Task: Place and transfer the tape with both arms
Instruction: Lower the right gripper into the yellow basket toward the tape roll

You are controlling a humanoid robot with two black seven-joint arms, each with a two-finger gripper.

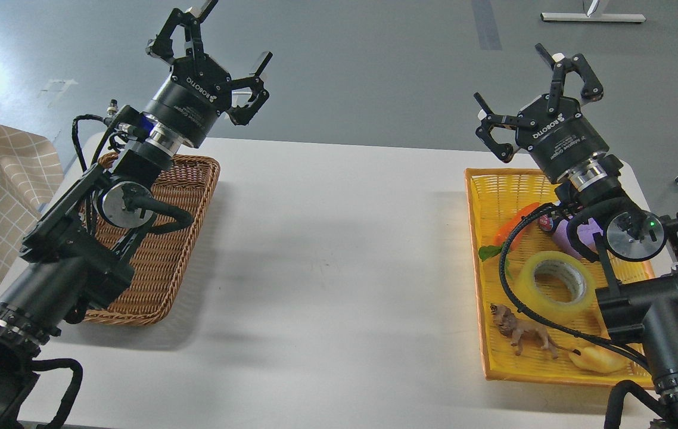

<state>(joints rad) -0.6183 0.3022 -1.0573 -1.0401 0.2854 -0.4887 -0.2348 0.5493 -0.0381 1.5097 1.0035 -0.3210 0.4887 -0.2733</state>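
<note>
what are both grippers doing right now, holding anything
Left gripper: open, empty, raised above the brown wicker basket.
Right gripper: open, empty; the glossy yellow tape roll lies in the yellow tray.

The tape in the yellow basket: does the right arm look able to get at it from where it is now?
Probably yes. The tape lies flat in the yellow basket with its top uncovered; the right gripper is open and raised beyond it. The arm's own cable runs alongside and may interfere.
</note>
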